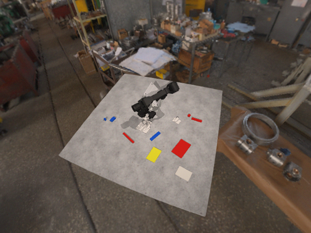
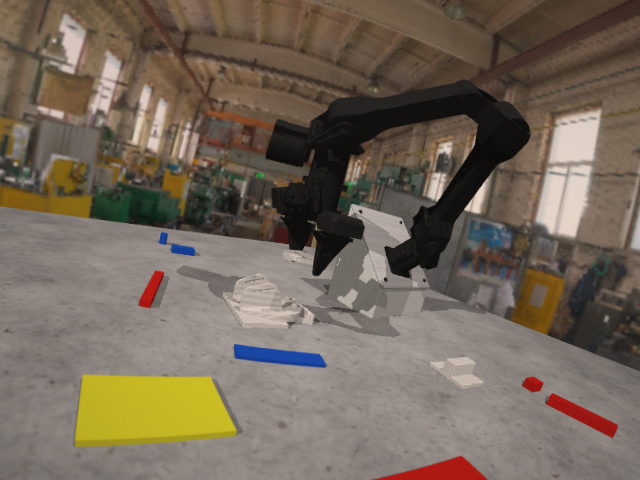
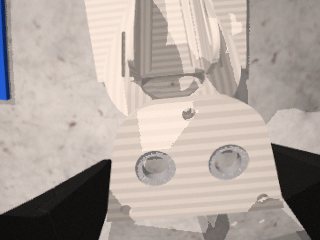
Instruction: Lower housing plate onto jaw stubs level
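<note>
The white housing plate [image 3: 195, 187] [image 2: 295, 255] has two ringed holes and small corner holes. My gripper [image 3: 186, 160] [image 2: 308, 261] is shut on it, one finger at each side, and holds it above the table. The pale ribbed jaw assembly [image 1: 144, 126] [image 2: 258, 295] [image 3: 170, 40] stands on its flat base. In the wrist view the plate's far edge overlaps the near end of the assembly; it is raised and not seated there. The two stubs cannot be told apart under the plate.
A white sloped box [image 2: 356, 289] stands behind the gripper, by the arm's base. A blue strip [image 1: 155, 136] [image 2: 279, 356] and a red strip [image 1: 128, 137] [image 2: 151, 289] flank the assembly. A small white stepped part [image 1: 176, 120] [image 2: 459, 369] lies farther right.
</note>
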`<action>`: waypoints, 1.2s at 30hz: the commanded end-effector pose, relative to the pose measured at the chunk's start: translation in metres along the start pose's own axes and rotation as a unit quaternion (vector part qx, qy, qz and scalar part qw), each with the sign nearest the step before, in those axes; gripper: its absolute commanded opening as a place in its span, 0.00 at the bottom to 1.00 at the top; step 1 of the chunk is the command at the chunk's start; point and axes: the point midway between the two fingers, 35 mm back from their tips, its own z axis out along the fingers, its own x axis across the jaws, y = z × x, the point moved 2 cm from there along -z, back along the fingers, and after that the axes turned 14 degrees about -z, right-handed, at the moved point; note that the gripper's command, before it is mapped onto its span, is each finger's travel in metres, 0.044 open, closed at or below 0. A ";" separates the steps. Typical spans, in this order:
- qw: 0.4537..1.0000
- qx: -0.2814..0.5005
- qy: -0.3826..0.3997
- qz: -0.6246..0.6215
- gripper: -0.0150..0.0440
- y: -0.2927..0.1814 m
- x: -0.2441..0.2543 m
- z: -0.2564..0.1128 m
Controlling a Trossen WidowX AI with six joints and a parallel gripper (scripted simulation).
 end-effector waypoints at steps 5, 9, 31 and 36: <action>1.000 0.000 0.000 0.003 0.85 0.000 0.000 0.000; 1.000 0.000 0.000 0.003 0.85 0.000 0.002 0.000; 1.000 -0.001 -0.001 0.003 0.85 0.002 0.001 0.022; 1.000 -0.001 -0.001 0.003 0.85 0.002 0.001 0.030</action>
